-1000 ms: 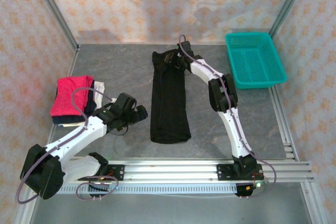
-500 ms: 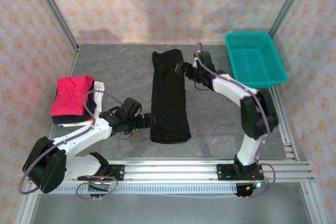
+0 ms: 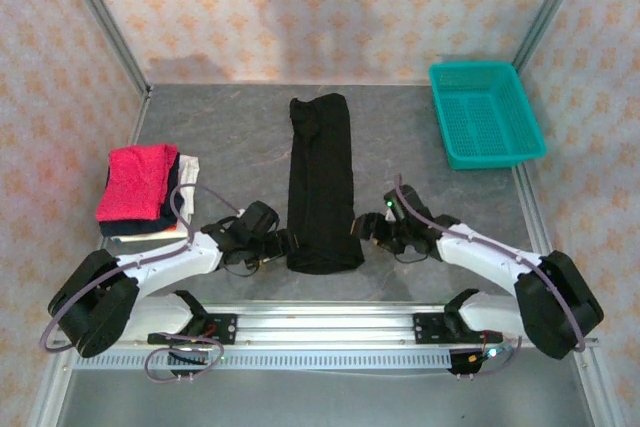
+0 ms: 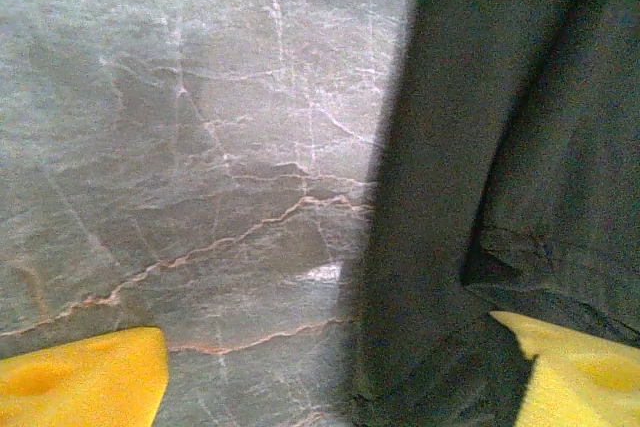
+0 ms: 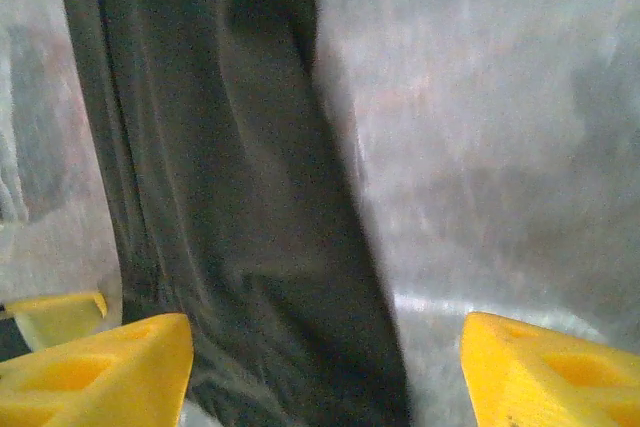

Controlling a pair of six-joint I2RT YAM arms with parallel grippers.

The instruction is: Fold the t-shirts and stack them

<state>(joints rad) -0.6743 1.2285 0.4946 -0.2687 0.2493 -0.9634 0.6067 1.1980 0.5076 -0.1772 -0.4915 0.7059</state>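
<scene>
Black t-shirt (image 3: 322, 182): folded into a long narrow strip, flat in the middle of the counter (image 3: 220, 127). Long axis from the near edge toward the far side, almost straight, leaning only a little. Near short end between the two pincers; far end a bit lumpy at its left corner. Collar end and hem end: not possible to tell apart.

Left pincer (image 3: 284, 239): spread wide, low at the near left corner of the strip. In the left wrist view, one yellow fingertip (image 4: 80, 379) over bare counter, the other over the dark cloth, with the cloth edge between. Nothing pinched yet. Right pincer (image 3: 366, 233): also spread, at the near right corner, straddling the right edge of the cloth in the same way.

Crimson-pink t-shirt (image 3: 135, 179): already folded, on top of a small stack (image 3: 187, 168) at the left side, well apart from the strip. Teal basket (image 3: 472, 66): at the far right corner, holding nothing visible.

Possible trouble from here: catching only the top layer when closing, leaving the lower layers on the counter and opening the strip during the lift. Also possible: closing at different moments or heights on the two sides, giving a crooked fold line and an uneven packet. Pushing instead of pinching: likely to slide the cloth on the smooth surface and wrinkle the near end.
</scene>
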